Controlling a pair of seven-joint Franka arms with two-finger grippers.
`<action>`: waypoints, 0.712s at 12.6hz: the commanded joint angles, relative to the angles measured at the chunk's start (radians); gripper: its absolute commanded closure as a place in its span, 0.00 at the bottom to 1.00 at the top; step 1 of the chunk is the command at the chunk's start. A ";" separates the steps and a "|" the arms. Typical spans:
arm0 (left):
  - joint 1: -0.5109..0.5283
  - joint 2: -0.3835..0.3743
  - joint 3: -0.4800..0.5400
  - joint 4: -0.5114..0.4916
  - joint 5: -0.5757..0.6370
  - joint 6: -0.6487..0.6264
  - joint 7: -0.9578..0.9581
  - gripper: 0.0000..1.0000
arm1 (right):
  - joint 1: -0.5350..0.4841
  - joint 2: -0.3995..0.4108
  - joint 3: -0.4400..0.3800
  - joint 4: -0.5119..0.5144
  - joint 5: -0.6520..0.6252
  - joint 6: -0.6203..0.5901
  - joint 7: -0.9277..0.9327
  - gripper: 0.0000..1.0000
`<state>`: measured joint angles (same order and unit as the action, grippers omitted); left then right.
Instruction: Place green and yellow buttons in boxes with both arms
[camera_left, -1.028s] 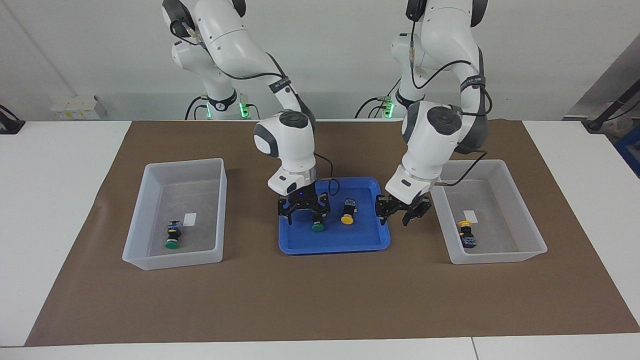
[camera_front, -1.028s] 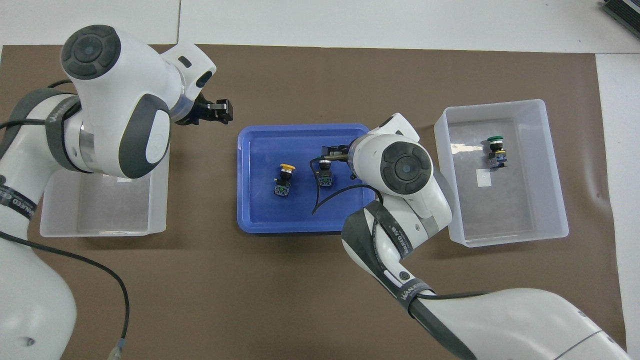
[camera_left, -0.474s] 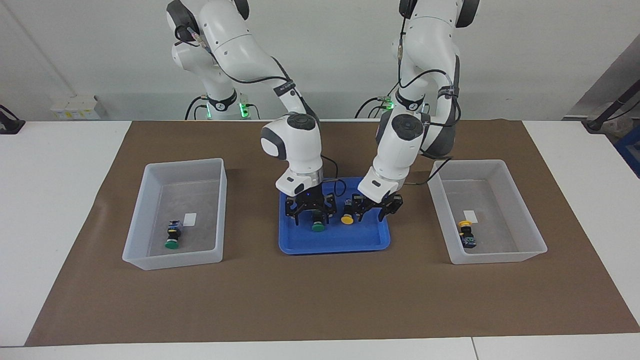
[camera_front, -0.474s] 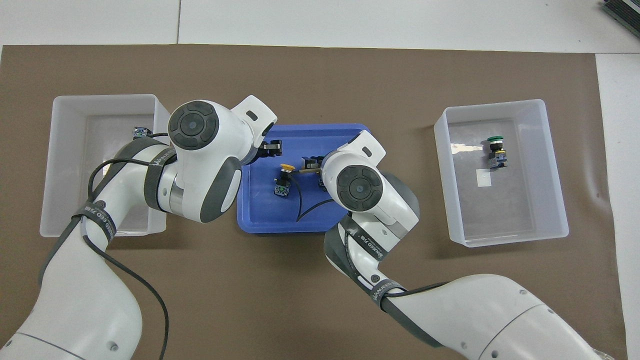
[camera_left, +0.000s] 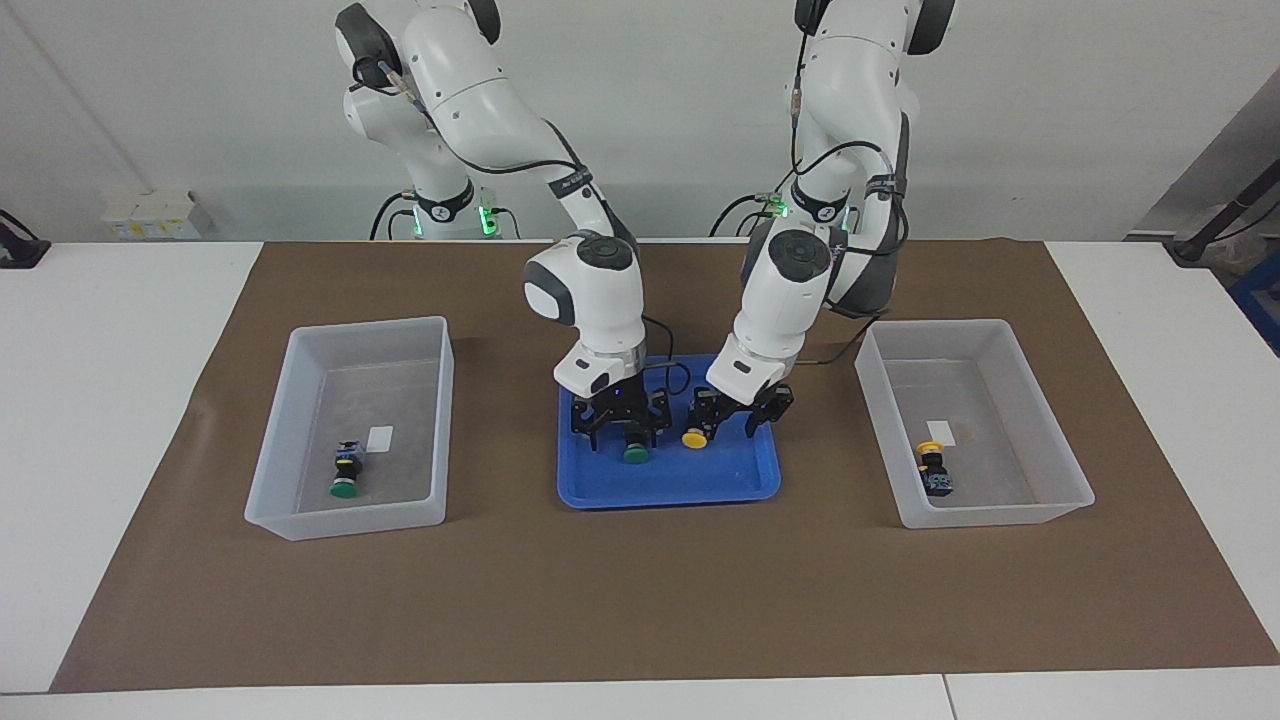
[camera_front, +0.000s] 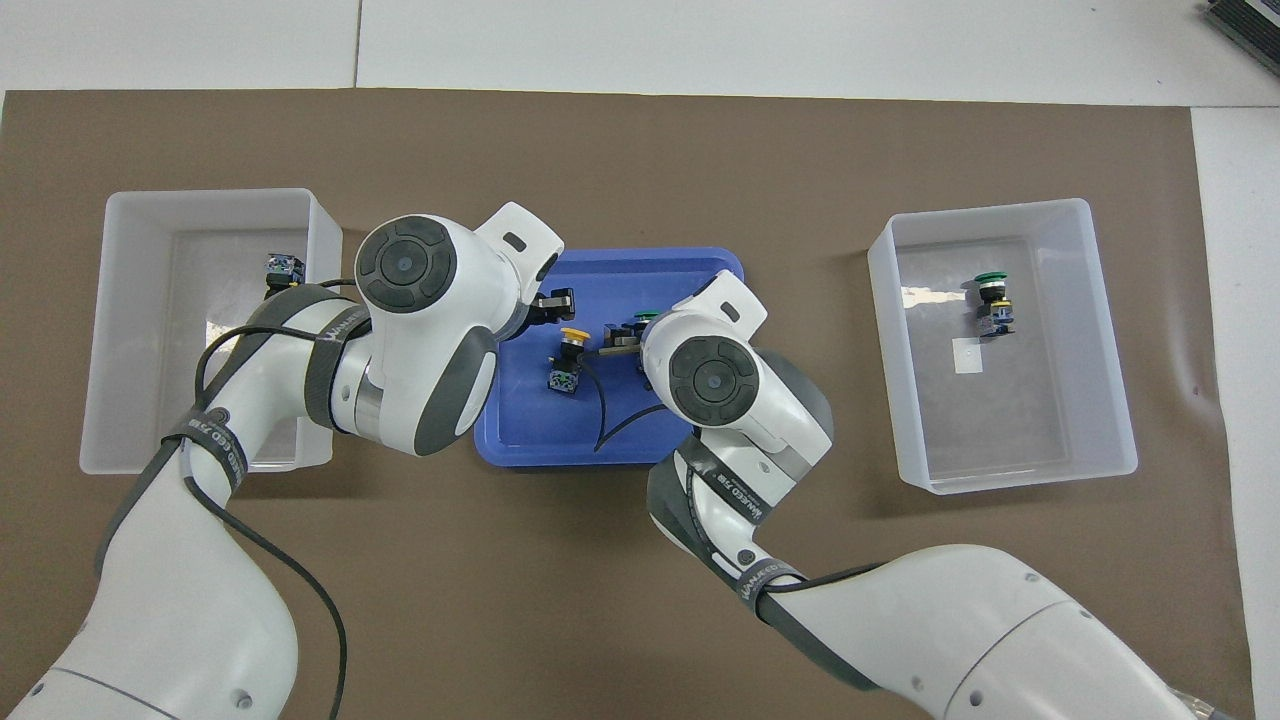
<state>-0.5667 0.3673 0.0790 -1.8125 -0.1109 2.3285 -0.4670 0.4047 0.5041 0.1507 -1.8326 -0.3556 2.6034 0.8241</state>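
**Facing view status: two buttons boxed, two left in the tray**

Facing view showed the right gripper (camera_left: 622, 432) lowered into the blue tray (camera_left: 668, 490), its fingers straddling the green button (camera_left: 634, 447); whether they had clamped on it could not be told. The left gripper (camera_left: 735, 418) stood low over the same tray, fingers spread and free, just beside the yellow button (camera_left: 695, 435) and apparently not yet around it.

Progress, as judged: half done. One green button (camera_left: 343, 480) lay in the box (camera_left: 300, 440) toward the right arm's end, and one yellow button (camera_left: 934, 468) lay in the box (camera_left: 1040, 440) toward the left arm's end. Each tray button remained to be lifted and boxed.

Count: two green buttons, two yellow buttons, two boxes, one tray, two grippers.
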 joint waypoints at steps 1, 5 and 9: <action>-0.018 -0.031 0.015 -0.048 -0.012 0.029 -0.021 0.37 | -0.001 -0.009 0.001 -0.013 -0.016 0.000 0.024 1.00; -0.032 -0.039 0.015 -0.080 -0.012 0.046 -0.022 0.39 | -0.039 -0.104 0.003 -0.059 -0.014 -0.065 -0.005 1.00; -0.073 -0.044 0.015 -0.099 -0.012 0.054 -0.024 0.39 | -0.124 -0.203 0.004 -0.122 -0.013 -0.068 -0.072 1.00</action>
<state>-0.6015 0.3647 0.0783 -1.8572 -0.1109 2.3595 -0.4788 0.3248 0.3749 0.1456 -1.8912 -0.3556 2.5394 0.7832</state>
